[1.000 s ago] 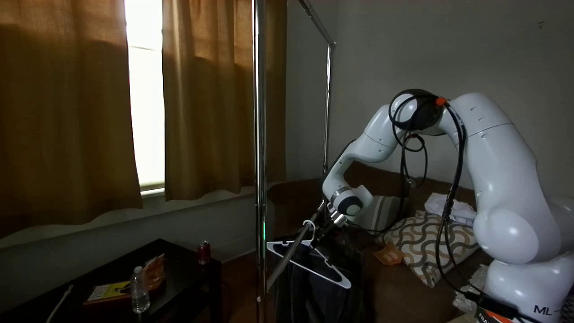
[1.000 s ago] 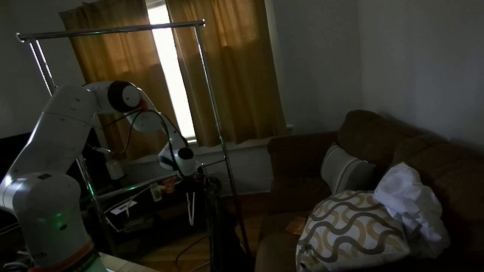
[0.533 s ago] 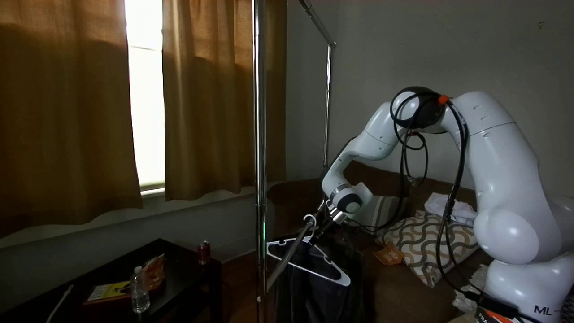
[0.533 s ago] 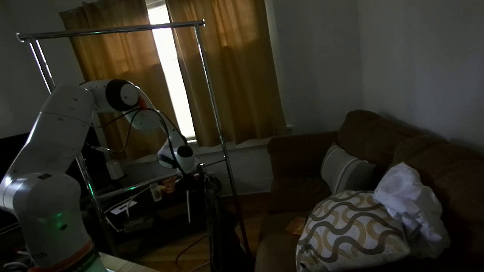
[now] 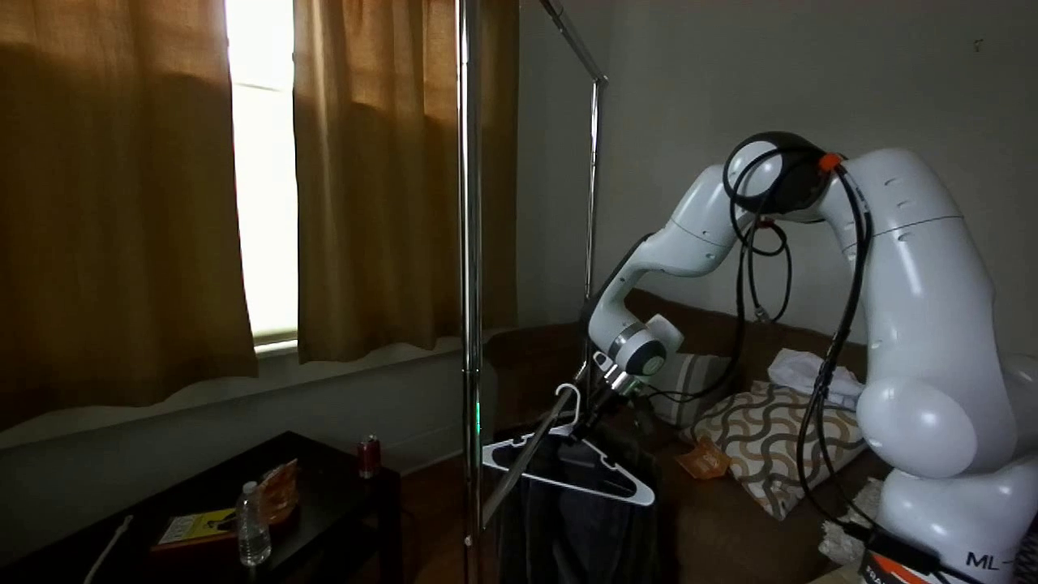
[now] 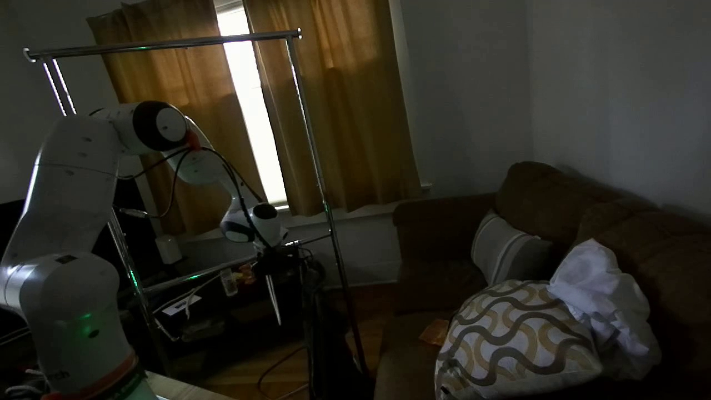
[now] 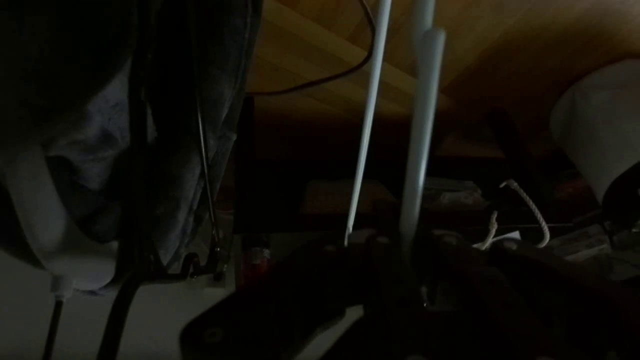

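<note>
A white plastic hanger [image 5: 643, 493] is at the lower metal bar [image 5: 527, 462] of a clothes rack. My gripper [image 5: 579, 435] is shut on it just below the hook. The hook [image 5: 570, 391] curves above the bar; whether it rests there I cannot tell. Seen edge-on in an exterior view, the same hanger [image 6: 273, 300] slants down from beneath the wrist. In the dark wrist view, two white lengths of the hanger [image 7: 422, 125] run up from my gripper [image 7: 411, 239]. Dark clothing [image 5: 592, 539] hangs behind it; in the wrist view the dark cloth [image 7: 185, 165] lies to the left.
The rack's chrome upright [image 5: 470, 243] stands close by. A black table [image 5: 324, 470] bears a water bottle [image 5: 253, 527], a red can [image 5: 369, 457] and a snack bag [image 5: 278, 491]. Behind the arm is a brown sofa [image 6: 444, 244] with a patterned pillow [image 6: 516, 339].
My arm's elbow has risen and drawn back toward the base. The gripper has gone up slightly and away from the rack's bar, and the hanger has swung along with it, changing its tilt.
</note>
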